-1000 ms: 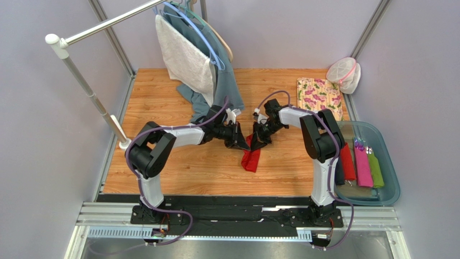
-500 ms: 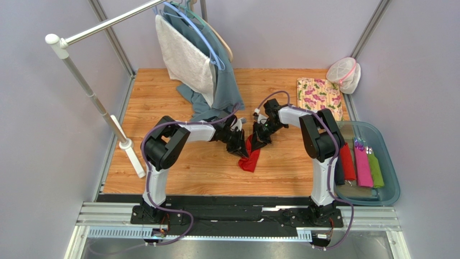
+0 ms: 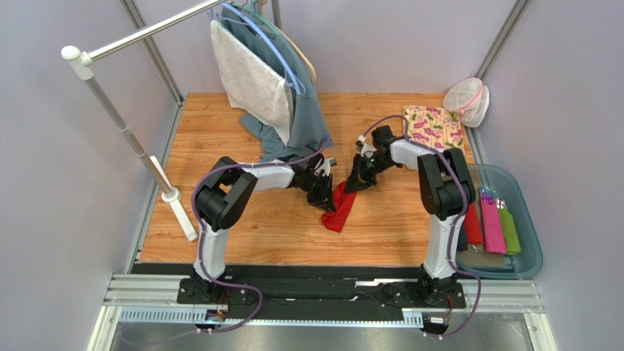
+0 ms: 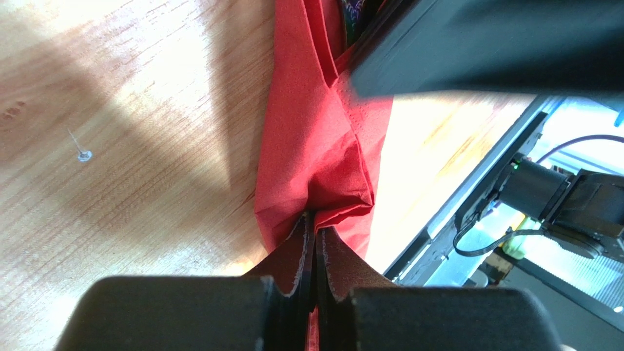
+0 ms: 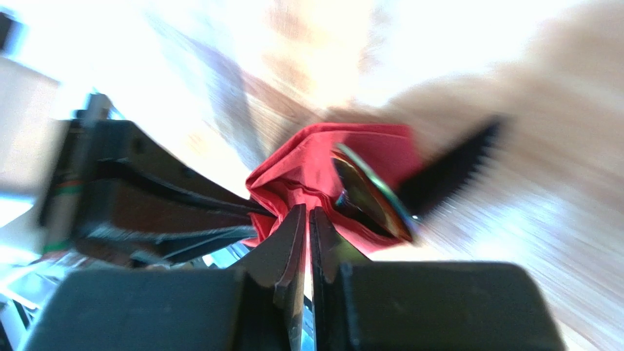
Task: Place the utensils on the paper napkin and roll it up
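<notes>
Though crumpled, napkin (image 4: 315,146) in left jaws

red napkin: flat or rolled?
Rolled, loosely: the paper napkin is a narrow creased bundle, not a flat sheet. A shiny utensil shows inside it, and the left gripper pinches a fold.

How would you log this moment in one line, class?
stage: roll-up | left hand: shut on red paper napkin | right hand: at napkin's edge, grip unclear | spoon, black knife: partly wrapped
</notes>
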Action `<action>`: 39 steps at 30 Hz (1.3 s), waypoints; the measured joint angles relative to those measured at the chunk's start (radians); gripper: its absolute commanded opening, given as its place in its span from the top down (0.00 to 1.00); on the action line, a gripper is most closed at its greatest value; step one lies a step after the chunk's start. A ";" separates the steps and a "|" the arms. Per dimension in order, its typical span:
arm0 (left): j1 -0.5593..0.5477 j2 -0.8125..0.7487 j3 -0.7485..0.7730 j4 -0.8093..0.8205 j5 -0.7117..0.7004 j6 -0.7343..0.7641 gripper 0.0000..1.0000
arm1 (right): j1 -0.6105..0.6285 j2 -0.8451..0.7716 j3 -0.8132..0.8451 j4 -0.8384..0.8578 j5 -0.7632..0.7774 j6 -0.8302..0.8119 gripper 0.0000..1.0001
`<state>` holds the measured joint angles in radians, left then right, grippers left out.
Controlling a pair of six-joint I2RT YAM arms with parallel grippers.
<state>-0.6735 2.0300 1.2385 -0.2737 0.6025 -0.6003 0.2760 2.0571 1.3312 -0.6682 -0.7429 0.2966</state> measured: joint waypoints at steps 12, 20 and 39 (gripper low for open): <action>0.001 0.020 0.035 -0.041 0.006 0.012 0.97 | -0.035 -0.038 -0.036 0.053 -0.023 0.013 0.96; 0.001 0.026 0.048 -0.051 0.006 0.020 0.97 | -0.031 -0.026 -0.085 0.067 -0.014 0.006 0.98; -0.014 0.025 0.081 -0.083 -0.022 0.061 0.98 | -0.031 0.003 -0.087 0.098 -0.035 0.054 1.00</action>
<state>-0.6880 2.0548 1.3197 -0.3565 0.5804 -0.5396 0.2455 2.0602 1.2442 -0.5705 -0.7784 0.3508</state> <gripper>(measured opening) 0.036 0.007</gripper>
